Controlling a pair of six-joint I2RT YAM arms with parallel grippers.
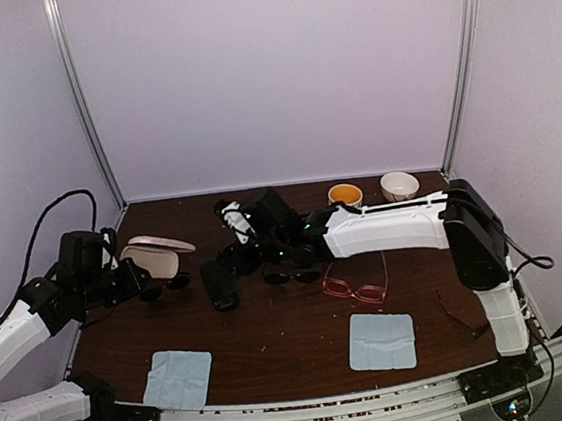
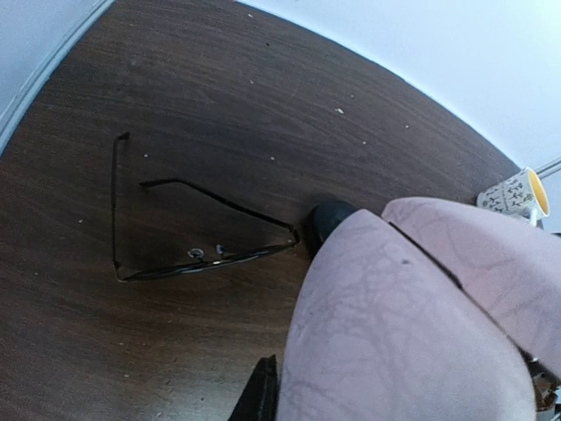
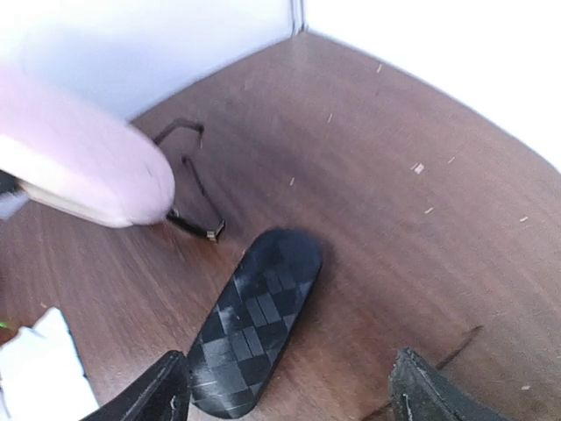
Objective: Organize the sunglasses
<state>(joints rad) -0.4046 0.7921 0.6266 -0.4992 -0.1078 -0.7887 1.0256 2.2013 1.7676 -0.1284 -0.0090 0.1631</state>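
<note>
The right fingers (image 3: pixel 165 390) are spread wide and nothing is held between them. A black oblong hard case with a chequered weave (image 3: pixel 259 324) is seen lying flat on the dark wooden counter (image 3: pixel 394 219) just ahead of them, its near end beside one finger. The left fingers (image 2: pixel 263 396) appear to be closed on a pale pink oblong hard case (image 2: pixel 412 324), which is carried above the counter. Just beside and below that case, a thin black-framed pair of glasses (image 2: pixel 202 259) is set down with its arms unfolded. Further out, near the counter's middle, black sunglasses with dark lenses (image 1: pixel 293 278) and translucent pink-red framed glasses (image 1: pixel 357 288) are laid close together. Two light-blue square cloths (image 1: pixel 382 341) are spread toward the near edge. No pair is seen inside a case, so the task is judged barely begun: every pair is yet to be stowed.
</note>
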